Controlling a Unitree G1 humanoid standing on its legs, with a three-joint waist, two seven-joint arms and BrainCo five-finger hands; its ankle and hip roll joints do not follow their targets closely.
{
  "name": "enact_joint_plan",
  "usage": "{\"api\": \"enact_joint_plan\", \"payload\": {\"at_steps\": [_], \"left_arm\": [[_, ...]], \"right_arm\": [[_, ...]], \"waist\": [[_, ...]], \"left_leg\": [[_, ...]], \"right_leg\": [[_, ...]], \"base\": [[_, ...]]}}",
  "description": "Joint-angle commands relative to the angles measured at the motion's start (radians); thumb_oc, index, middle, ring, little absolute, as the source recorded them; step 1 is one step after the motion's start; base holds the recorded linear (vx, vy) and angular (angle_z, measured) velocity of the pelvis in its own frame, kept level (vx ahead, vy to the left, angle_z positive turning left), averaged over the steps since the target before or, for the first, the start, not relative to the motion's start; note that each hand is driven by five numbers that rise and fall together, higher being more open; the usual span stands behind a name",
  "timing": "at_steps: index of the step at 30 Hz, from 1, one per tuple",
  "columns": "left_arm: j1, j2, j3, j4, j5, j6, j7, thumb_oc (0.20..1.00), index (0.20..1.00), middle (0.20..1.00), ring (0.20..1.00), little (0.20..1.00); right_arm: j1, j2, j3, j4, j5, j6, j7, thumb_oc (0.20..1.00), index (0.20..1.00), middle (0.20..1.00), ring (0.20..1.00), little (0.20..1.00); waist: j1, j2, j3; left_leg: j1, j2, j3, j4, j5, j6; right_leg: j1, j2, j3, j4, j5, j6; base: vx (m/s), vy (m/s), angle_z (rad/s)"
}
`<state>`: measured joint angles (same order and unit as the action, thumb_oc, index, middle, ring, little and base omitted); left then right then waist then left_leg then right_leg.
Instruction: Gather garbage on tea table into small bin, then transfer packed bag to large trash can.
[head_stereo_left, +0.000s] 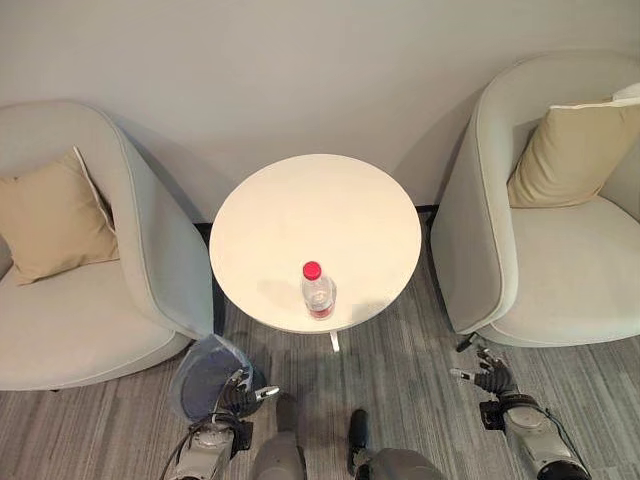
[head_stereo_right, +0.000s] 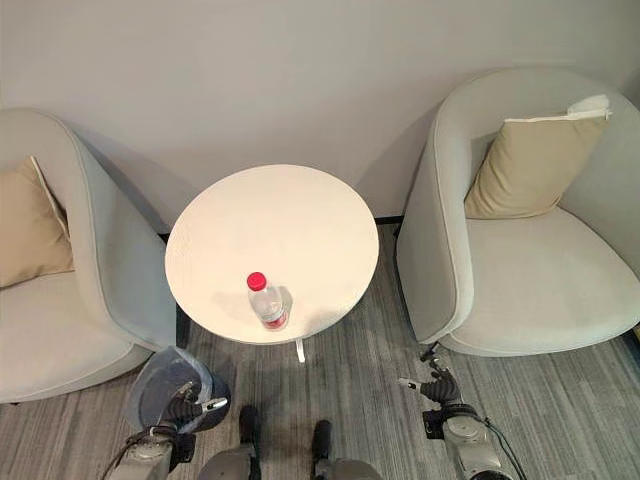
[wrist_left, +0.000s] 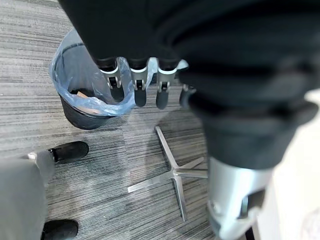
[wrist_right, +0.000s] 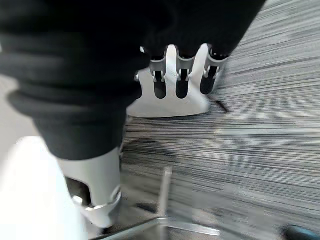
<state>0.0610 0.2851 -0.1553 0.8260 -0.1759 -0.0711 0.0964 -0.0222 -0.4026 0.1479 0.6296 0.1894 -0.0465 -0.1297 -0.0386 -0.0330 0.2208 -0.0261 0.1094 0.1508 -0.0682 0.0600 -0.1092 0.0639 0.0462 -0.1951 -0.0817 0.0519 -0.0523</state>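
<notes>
Left fingers (wrist_left: 140, 95): straight and relaxed, spread in a row, holding nothing; their dark tips hang above the floor just in front of the bin.
Left hand (head_stereo_left: 240, 395): low on the robot's left, beside the bin and below the desk's near edge, touching neither.
Right fingers (wrist_right: 182, 85): straight and loose, nothing between them; past them lies the pale base of the right armchair.
Right hand (head_stereo_left: 490, 372): low on the robot's right, over the carpet, near the front corner of the right armchair and apart from the desk.
Bottle (head_stereo_left: 318, 289): clear plastic with a red cap and a red band at its foot, standing upright on the desk close to the near edge, well apart from both hands.
Desk (head_stereo_left: 300, 210): round, cream-white top between the two armchairs; the bottle stands alone on it. Its metal star-shaped foot (wrist_left: 172, 175) shows on the carpet in the left wrist view.
Bin (wrist_left: 82, 110): small, dark, lined with a pale blue bag (wrist_left: 60, 82) whose rim folds over the edge; it stands on the floor under the desk's near left side, next to the left armchair. Something brownish lies inside, too unclear to name.
Left armchair (head_stereo_left: 140, 260): light grey, with a tan cushion (head_stereo_left: 50, 215) on the seat.
Right armchair (head_stereo_left: 560, 270): light grey, with a tan cushion (head_stereo_left: 565, 150) leaning against its back.
Floor (head_stereo_left: 400, 390): grey striped carpet.
</notes>
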Motion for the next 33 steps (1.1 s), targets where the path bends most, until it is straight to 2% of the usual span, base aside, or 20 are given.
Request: {"api": "enact_joint_plan", "payload": {"at_steps": [1, 4, 7, 15, 18, 28, 33], "left_arm": [[-0.009, 0.05, -0.001, -0.009, 0.022, -0.012, -0.005, 1.0, 1.0, 1.0, 1.0, 1.0], [0.003, 0.075, 0.03, -0.029, 0.025, -0.012, -0.011, 1.0, 1.0, 1.0, 1.0, 1.0], [0.02, 0.084, 0.052, -0.036, 0.039, -0.018, -0.009, 1.0, 1.0, 1.0, 1.0, 1.0], [0.035, 0.071, 0.033, -0.041, 0.071, -0.026, -0.029, 1.0, 1.0, 1.0, 1.0, 1.0], [0.048, 0.065, 0.021, -0.036, 0.087, -0.024, -0.036, 1.0, 1.0, 1.0, 1.0, 1.0], [0.055, 0.059, -0.005, -0.036, 0.096, -0.027, -0.033, 1.0, 1.0, 1.0, 1.0, 1.0], [0.058, 0.057, -0.017, -0.039, 0.095, -0.025, -0.028, 1.0, 1.0, 1.0, 1.0, 1.0]], "right_arm": [[0.009, -0.038, -0.001, -0.036, -0.044, -0.035, 0.006, 1.0, 1.0, 1.0, 1.0, 1.0], [0.003, -0.048, 0.017, -0.123, -0.079, -0.039, 0.034, 1.0, 1.0, 1.0, 1.0, 1.0], [-0.008, -0.087, 0.053, -0.261, -0.141, -0.059, 0.058, 1.0, 1.0, 1.0, 1.0, 1.0], [-0.13, -0.167, 0.217, -0.421, -0.282, -0.075, 0.132, 1.0, 1.0, 1.0, 1.0, 1.0], [-0.118, -0.168, 0.221, -0.421, -0.31, -0.071, 0.136, 1.0, 1.0, 1.0, 1.0, 1.0], [-0.22, -0.059, 0.372, -0.341, -0.332, -0.065, 0.149, 1.0, 1.0, 1.0, 1.0, 1.0], [-0.249, 0.001, 0.397, -0.278, -0.32, -0.053, 0.131, 1.0, 1.0, 1.0, 1.0, 1.0]], "waist": [[0.021, 0.008, -0.04], [0.038, -0.001, -0.054], [0.048, -0.004, -0.064], [0.066, 0.012, -0.074], [0.069, 0.021, -0.078], [0.099, 0.036, -0.077], [0.113, 0.043, -0.07]], "left_leg": [[-0.011, -0.035, 0.0, 0.115, -0.092, 0.041], [0.001, -0.058, 0.0, 0.121, -0.123, 0.06], [0.011, -0.065, 0.003, 0.122, -0.137, 0.065], [0.056, -0.064, -0.005, 0.083, -0.132, 0.059], [0.067, -0.065, -0.015, 0.063, -0.124, 0.055], [0.083, -0.069, -0.038, 0.036, -0.112, 0.054], [0.078, -0.073, -0.05, 0.031, -0.108, 0.055]], "right_leg": [[-0.041, -0.159, 0.02, 0.121, -0.145, 0.144], [-0.039, -0.182, 0.028, 0.133, -0.143, 0.162], [-0.037, -0.189, 0.035, 0.126, -0.138, 0.168], [-0.01, -0.185, 0.024, 0.092, -0.137, 0.171], [0.006, -0.182, 0.011, 0.076, -0.137, 0.172], [0.028, -0.18, -0.011, 0.057, -0.136, 0.171], [0.023, -0.181, -0.02, 0.056, -0.136, 0.17]], "base": [[0.26, 0.333, 0.07], [0.18, 0.238, 0.13], [0.08, 0.062, 0.11], [0.07, -0.011, 0.05], [0.05, -0.04, 0.05], [0.01, -0.004, 0.08], [0.0, 0.008, 0.06]]}}
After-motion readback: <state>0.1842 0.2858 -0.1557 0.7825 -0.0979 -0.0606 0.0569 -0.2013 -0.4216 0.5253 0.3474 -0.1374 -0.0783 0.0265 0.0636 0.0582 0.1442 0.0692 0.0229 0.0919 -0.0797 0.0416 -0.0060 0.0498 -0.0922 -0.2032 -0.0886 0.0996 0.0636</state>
